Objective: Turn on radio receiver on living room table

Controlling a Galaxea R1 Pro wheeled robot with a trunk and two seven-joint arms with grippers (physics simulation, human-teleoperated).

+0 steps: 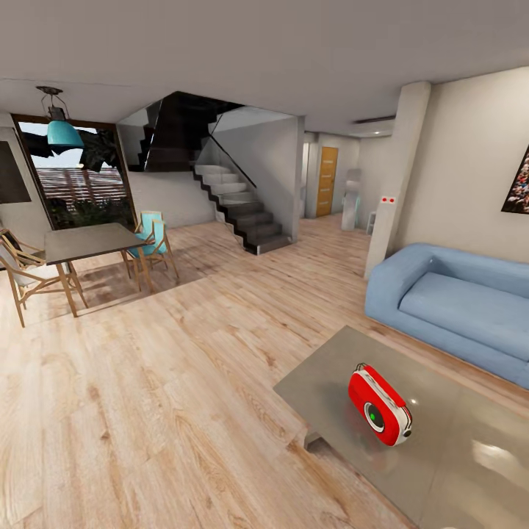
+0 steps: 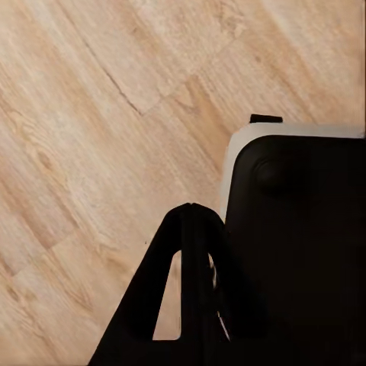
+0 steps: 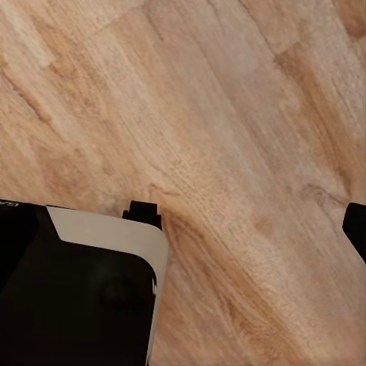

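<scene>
Head view gives you the living room: the radio receiver (image 1: 380, 405) stands on the low table (image 1: 470, 470) at the near right, close to the table's left edge, its round dial turned toward you and its thin wire handle on top. Its red body is reflected in the table's glossy grey-beige top. Just beyond the table, against the right wall, is the blue sofa (image 1: 455, 305). Far left you have the dining table (image 1: 92, 241) with wooden chairs (image 1: 150, 246) around it, a teal pendant lamp (image 1: 62, 132) above, and the dark staircase (image 1: 239, 206) at the far middle.

Left wrist view shows you the left gripper (image 2: 194, 297) over the wood plank floor (image 2: 91, 137), its dark fingers pressed together at the tips, beside the robot's black base (image 2: 305, 252).

Right wrist view shows you floor and the base; one dark finger (image 3: 356, 227) of the right gripper sits at the frame's edge, so you cannot tell its state.
</scene>
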